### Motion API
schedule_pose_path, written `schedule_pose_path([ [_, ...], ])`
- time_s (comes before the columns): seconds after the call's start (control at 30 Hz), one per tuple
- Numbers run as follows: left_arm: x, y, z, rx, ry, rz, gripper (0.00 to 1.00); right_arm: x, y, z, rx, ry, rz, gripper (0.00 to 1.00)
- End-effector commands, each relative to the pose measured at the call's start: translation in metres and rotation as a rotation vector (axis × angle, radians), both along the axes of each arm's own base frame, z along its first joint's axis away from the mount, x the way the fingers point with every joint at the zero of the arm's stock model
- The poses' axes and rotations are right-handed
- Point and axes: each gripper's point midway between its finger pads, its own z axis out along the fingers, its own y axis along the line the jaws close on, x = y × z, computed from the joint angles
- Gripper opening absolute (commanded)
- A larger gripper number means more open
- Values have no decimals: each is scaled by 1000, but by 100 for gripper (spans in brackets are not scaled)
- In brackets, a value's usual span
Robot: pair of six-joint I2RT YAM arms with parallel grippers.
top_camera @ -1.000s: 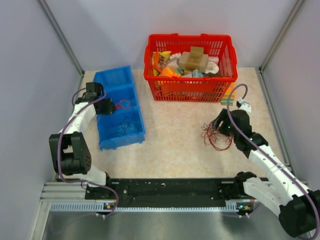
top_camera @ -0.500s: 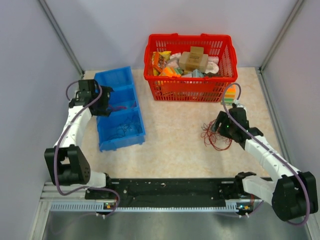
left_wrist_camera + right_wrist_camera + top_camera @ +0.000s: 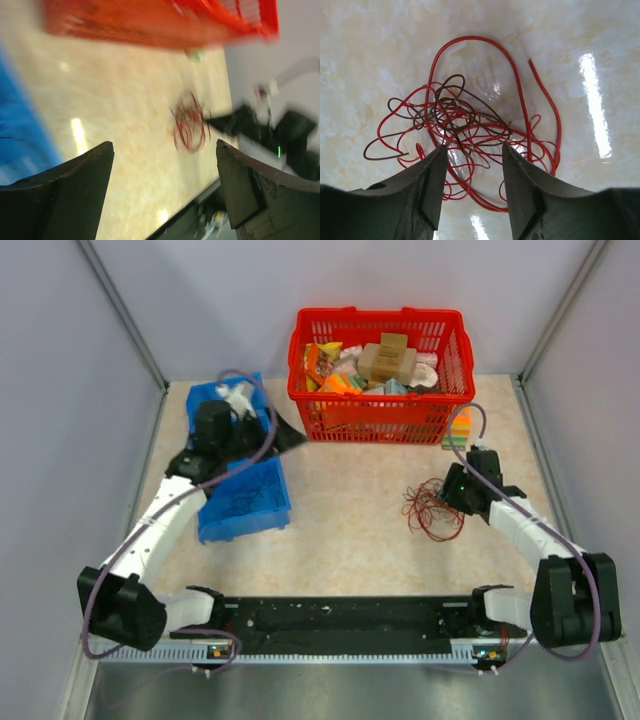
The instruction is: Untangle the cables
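- Top external: the red basket (image 3: 380, 422), packed with boxes and packets, sits ahead of the left gripper (image 3: 283, 437) and well off to the far side of the right gripper (image 3: 447, 496).
- A small orange-green stack (image 3: 458, 428) stands just behind the right gripper, at the basket's right corner.
- The blue bin (image 3: 245, 527) lies under and behind the left gripper. Its near compartment holds thin dark wires (image 3: 240, 498).
- The cables (image 3: 430, 510) are a loose red and dark-red tangle on the beige table (image 3: 350, 540). They lie right at the right gripper's tips and well apart from the left gripper.
- Right wrist: the right gripper (image 3: 472, 150) has its fingers (image 3: 432, 175) spread. The cables (image 3: 465, 125) lie on the table just ahead of the tips, with a few red loops running into the gap. Nothing is pinched.
- Left wrist: the view is blurred. The left gripper (image 3: 163, 147) is spread wide and holds nothing. The cables (image 3: 189, 125) show far ahead between its fingers, with the right arm's dark wrist beside them.
- Right arm: low, elbow out toward the right wall, forearm angled in. Its wrist is tipped down at the tangle, tool pointing left.
- Left arm: stretched diagonally forward from its base, wrist raised above the bin's far end. Its tool points right, toward the basket's near-left corner.
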Motion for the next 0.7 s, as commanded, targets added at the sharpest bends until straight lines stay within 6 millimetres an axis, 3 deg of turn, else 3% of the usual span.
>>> schedule_pose_path([
  [0.0, -78, -94, 0, 151, -292, -447, 87, 25, 37, 10, -5, -57, 216, 39],
  [0.07, -95, -114, -15, 159, -307, -512, 87, 25, 65, 6, 82, -67, 309, 11],
  [0.1, -102, -122, -23, 176, -302, -533, 87, 22, 77, 4, 109, -70, 338, 3],
  [0.23, -110, -135, -42, 246, -287, -552, 86, 6, 132, 16, 131, -131, 509, 0],
  [0.37, -100, -134, -46, 289, -284, -521, 82, -25, 193, 53, 344, -235, 732, 0],
  [0.5, -93, -135, -50, 311, -252, -505, 77, -33, 194, 78, 401, -323, 731, 0],
  [0.53, -93, -136, -52, 303, -249, -510, 67, -35, 194, 81, 410, -329, 738, 0],
  [0.57, -94, -140, -56, 295, -242, -524, 60, -38, 196, 83, 422, -328, 754, 0],
  [0.67, -96, -148, -71, 284, -203, -568, 58, -42, 198, 78, 436, -286, 769, 0],
])
